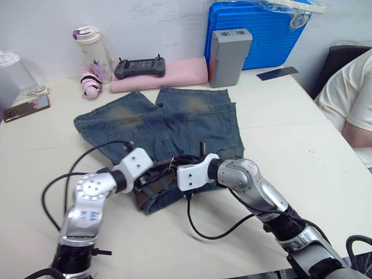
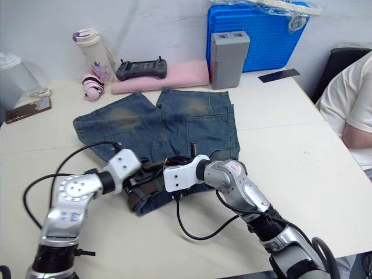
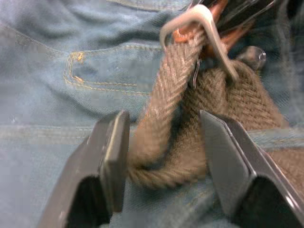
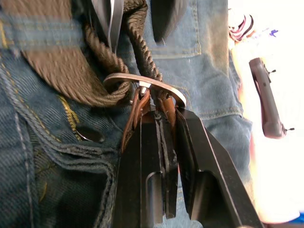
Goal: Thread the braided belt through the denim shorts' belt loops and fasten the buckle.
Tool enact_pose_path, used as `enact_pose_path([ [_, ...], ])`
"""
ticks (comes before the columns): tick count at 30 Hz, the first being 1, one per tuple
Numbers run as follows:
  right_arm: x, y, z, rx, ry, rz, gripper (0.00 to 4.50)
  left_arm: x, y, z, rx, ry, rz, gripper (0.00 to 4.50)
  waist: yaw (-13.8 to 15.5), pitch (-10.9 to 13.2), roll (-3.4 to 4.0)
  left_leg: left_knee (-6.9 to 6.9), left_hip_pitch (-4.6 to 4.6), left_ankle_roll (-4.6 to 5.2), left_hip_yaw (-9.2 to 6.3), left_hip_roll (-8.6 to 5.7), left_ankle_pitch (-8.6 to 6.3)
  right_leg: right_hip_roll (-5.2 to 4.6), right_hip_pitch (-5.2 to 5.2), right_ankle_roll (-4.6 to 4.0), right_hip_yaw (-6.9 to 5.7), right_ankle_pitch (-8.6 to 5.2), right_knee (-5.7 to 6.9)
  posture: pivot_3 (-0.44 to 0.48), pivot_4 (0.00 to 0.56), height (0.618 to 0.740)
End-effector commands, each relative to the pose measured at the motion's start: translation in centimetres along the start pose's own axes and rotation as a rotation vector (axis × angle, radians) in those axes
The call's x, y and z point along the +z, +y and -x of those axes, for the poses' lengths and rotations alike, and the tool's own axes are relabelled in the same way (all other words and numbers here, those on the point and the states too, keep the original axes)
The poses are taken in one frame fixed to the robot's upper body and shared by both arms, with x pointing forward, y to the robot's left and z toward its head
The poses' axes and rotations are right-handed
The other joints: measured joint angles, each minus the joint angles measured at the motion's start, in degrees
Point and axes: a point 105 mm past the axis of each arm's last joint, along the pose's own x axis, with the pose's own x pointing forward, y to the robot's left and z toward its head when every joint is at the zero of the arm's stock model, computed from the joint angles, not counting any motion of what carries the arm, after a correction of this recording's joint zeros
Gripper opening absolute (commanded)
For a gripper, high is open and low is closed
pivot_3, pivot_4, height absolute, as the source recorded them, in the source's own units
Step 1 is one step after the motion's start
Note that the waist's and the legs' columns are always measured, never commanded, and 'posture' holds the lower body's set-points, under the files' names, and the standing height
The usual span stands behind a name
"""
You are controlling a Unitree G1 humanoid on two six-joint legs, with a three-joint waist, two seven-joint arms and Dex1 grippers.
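On the denim shorts [image 1: 174, 125], our right gripper [image 4: 164, 123] pinches the leather tab behind the buckle [image 4: 142, 85]. Our left gripper [image 3: 164, 156] stands spread, a folded loop of the braided belt [image 3: 166, 142] lying between its fingers [image 3: 114, 156], just under the buckle.

No legible text, label, brand or number anywhere.
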Motion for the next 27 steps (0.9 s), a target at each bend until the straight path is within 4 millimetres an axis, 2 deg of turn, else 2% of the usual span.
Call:
enact_pose_path([
  [1,0.3,-0.5,0.0,-0.031,0.000,0.002,0.00,0.7,0.2,3.0,-0.086,-0.062,0.156,2.43,-0.6,0.1,-0.06,-0.02,0.00,-0.01,0.00,0.02,0.00,0.01,0.00,0.00,-0.01,0.00,-0.03,0.000,0.150,0.676],
  [4,0.3,-0.5,-0.1,-0.040,0.000,-0.002,0.00,0.9,1.1,4.4,-0.108,-0.096,0.259,2.43,-0.9,0.1,-0.08,-0.11,0.01,-0.05,0.00,0.05,0.01,0.03,-0.01,-0.01,-0.01,0.00,-0.07,0.000,0.150,0.676],
  [7,0.4,-0.6,-0.2,-0.045,0.000,-0.003,0.00,1.7,1.6,5.1,-0.133,-0.143,0.316,2.43,-0.8,0.1,-0.11,-0.13,0.02,-0.06,-0.02,0.05,0.01,0.04,-0.01,-0.01,-0.01,0.00,-0.08,0.000,0.150,0.676],
  [10,0.4,-0.7,-0.2,-0.049,0.001,-0.004,0.00,2.4,1.2,4.7,-0.177,-0.172,0.343,2.43,-0.8,0.1,-0.12,-0.12,0.03,-0.06,-0.02,0.05,0.01,0.03,0.00,-0.01,-0.02,0.00,-0.10,0.000,0.150,0.676],
  [12,0.4,-0.7,-0.2,-0.052,0.004,-0.004,0.00,2.8,0.2,3.8,-0.219,-0.186,0.357,2.43,-0.8,0.1,-0.11,-0.13,0.03,-0.06,-0.01,0.04,0.01,0.03,0.00,-0.01,-0.01,0.00,-0.11,0.000,0.150,0.676],
  [13,0.3,-0.7,-0.2,-0.053,0.005,-0.005,0.00,2.8,-0.1,3.5,-0.231,-0.189,0.362,1.89,-0.8,0.1,-0.11,-0.13,0.03,-0.06,-0.01,0.04,0.01,0.03,0.00,-0.01,-0.01,0.00,-0.11,0.000,0.150,0.676],
  [16,0.3,-0.7,-0.1,-0.055,0.007,-0.006,0.00,2.3,-1.3,2.5,-0.274,-0.177,0.366,0.77,-0.9,0.1,-0.12,-0.13,0.02,-0.07,-0.01,0.05,0.01,0.04,-0.01,-0.01,-0.01,0.00,-0.11,0.000,0.150,0.676],
  [17,0.4,-0.8,-0.1,-0.056,0.007,-0.006,0.00,2.2,-1.5,2.4,-0.278,-0.176,0.369,0.20,-1.1,0.1,-0.12,-0.14,0.03,-0.07,0.01,0.05,0.01,0.04,-0.01,-0.01,-0.01,0.00,-0.11,0.000,0.150,0.676],
  [19,0.3,-0.9,0.1,-0.058,0.011,-0.006,0.00,1.4,-1.3,1.9,-0.250,-0.152,0.375,0.04,-1.3,0.1,-0.12,-0.16,0.03,-0.08,0.00,0.05,0.01,0.04,-0.01,-0.01,-0.01,0.00,-0.11,0.000,0.150,0.676],
  [23,0.1,-1.3,0.5,-0.075,0.019,-0.016,0.00,-2.9,-1.7,0.8,-0.172,0.027,0.320,0.04,-1.6,0.2,-0.11,-0.22,0.06,-0.12,0.01,0.06,0.04,0.04,-0.02,-0.01,0.01,0.00,-0.11,0.000,0.150,0.676],
  [27,-0.3,-2.4,1.8,-0.122,0.032,-0.051,0.00,-6.0,-2.4,0.9,-0.158,0.150,0.236,0.04,-1.6,0.2,-0.10,-0.28,0.10,-0.12,-0.01,0.07,0.04,0.04,0.01,-0.02,-0.01,-0.01,-0.15,0.000,0.150,0.676],
])
